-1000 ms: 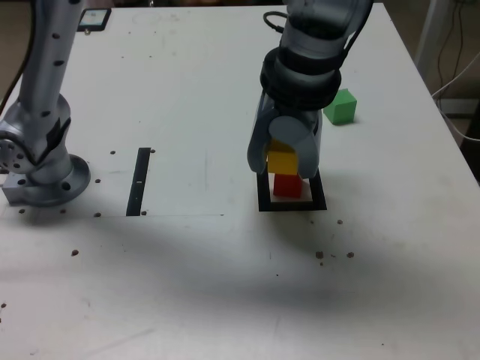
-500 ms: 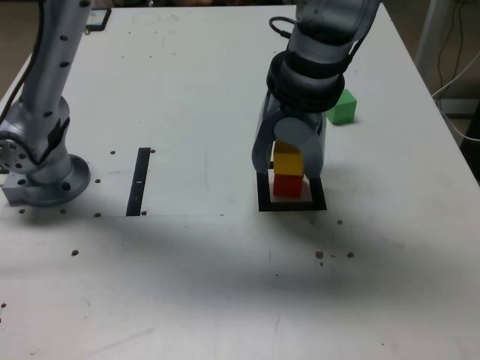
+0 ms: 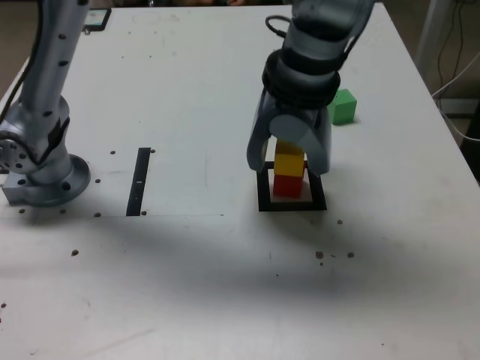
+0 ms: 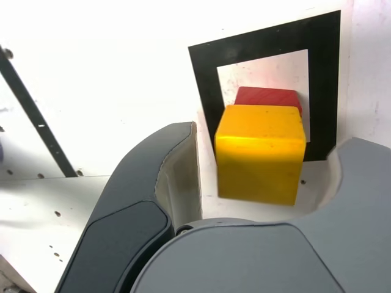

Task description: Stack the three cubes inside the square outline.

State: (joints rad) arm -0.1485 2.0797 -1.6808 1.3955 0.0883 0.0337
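Note:
A yellow cube (image 3: 289, 163) sits on top of a red cube (image 3: 287, 184) inside the square outline (image 3: 292, 205), a black frame with a pale centre. My gripper (image 3: 289, 164) hangs over the stack, open, one finger on each side of the yellow cube. In the wrist view a gap shows between the yellow cube (image 4: 259, 152) and the fingers (image 4: 180, 165); the red cube (image 4: 269, 97) peeks out beneath it, within the outline (image 4: 204, 79). The green cube (image 3: 343, 106) lies alone on the table, behind the stack toward the exterior view's right.
A thin black strip (image 3: 139, 180) lies on the table at the exterior view's left of the outline. The arm's base (image 3: 41, 169) stands at the far left. A dark flat object (image 3: 95, 19) lies at the back left. Cables (image 3: 457, 67) hang beyond the table's right edge.
The jaws have spread apart and let go of the yellow cube, which now rests on the red cube. The gripper has stayed over the stack.

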